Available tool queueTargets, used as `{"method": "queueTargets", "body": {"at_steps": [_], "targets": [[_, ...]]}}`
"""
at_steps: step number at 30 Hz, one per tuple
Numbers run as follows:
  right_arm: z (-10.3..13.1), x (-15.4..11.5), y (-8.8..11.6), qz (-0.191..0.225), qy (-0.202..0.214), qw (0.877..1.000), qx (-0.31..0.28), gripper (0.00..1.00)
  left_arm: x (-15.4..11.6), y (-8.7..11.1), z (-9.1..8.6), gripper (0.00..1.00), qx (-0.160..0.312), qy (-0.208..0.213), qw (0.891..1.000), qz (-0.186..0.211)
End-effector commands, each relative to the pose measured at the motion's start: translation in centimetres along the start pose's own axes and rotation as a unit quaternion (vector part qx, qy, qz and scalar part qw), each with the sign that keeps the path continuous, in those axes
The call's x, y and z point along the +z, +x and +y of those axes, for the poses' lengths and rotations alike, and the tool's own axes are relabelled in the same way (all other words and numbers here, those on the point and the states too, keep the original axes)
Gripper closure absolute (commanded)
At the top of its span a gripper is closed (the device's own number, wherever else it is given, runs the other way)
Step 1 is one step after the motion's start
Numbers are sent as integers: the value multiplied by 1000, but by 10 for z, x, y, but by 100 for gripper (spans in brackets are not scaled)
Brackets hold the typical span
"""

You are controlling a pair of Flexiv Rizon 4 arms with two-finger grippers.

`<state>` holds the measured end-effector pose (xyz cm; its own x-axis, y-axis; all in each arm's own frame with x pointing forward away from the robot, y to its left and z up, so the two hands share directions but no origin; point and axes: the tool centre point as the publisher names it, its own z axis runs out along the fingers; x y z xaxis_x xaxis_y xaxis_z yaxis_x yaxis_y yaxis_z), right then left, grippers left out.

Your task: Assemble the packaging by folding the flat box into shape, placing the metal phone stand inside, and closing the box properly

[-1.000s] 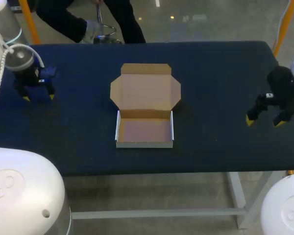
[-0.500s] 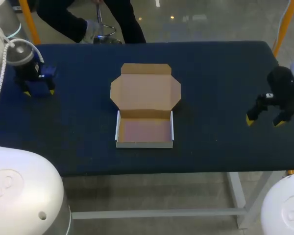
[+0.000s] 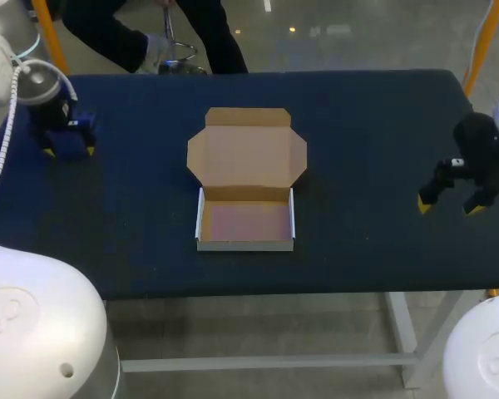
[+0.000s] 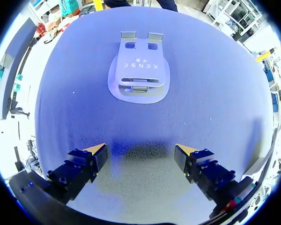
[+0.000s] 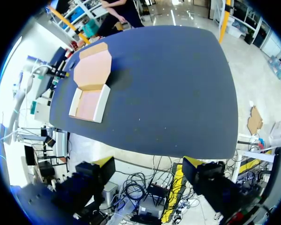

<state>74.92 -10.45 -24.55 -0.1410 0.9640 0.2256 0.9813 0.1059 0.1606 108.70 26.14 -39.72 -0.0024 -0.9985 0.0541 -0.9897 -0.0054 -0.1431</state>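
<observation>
Currently the folded brown cardboard box (image 3: 246, 243) stands lid-open at the dark blue table's (image 3: 374, 125) middle, right gripper (image 3: 451, 204) released by the right edge; left gripper (image 4: 140, 152), released near the far-left corner, should centre over the grey metal phone stand (image 4: 138, 70) just ahead before clenching.

Lettering on the metal phone stand (image 4: 138, 70)
You can see one short row of pale capital letters across its upper plate, between the two square holes and the long slot; the stand lies near the left edge of the table (image 4: 215, 93).
</observation>
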Motion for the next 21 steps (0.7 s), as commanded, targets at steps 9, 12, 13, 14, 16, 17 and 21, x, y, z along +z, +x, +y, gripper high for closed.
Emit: {"method": "queueTargets", "body": {"at_steps": [9, 12, 13, 14, 16, 17, 21], "targets": [[0, -2, 0, 0, 3, 1000, 0, 0, 6, 0, -22, 0, 3, -8, 1000, -1], [0, -2, 0, 0, 3, 1000, 0, 0, 6, 0, -27, 0, 5, -8, 1000, 0], [0, -2, 0, 0, 3, 1000, 0, 0, 6, 0, -28, 0, 5, -8, 1000, 0], [0, -2, 0, 0, 3, 1000, 0, 0, 6, 1, -29, 0, 5, -9, 1000, 0], [0, -2, 0, 0, 3, 1000, 0, 0, 7, 1, -32, 0, 6, -9, 1000, -1], [0, -2, 0, 0, 3, 1000, 0, 0, 7, 1, -33, 0, 6, -10, 1000, -1], [0, -2, 0, 0, 3, 1000, 0, 0, 7, 0, -38, 0, 5, -11, 1000, -1]]}}
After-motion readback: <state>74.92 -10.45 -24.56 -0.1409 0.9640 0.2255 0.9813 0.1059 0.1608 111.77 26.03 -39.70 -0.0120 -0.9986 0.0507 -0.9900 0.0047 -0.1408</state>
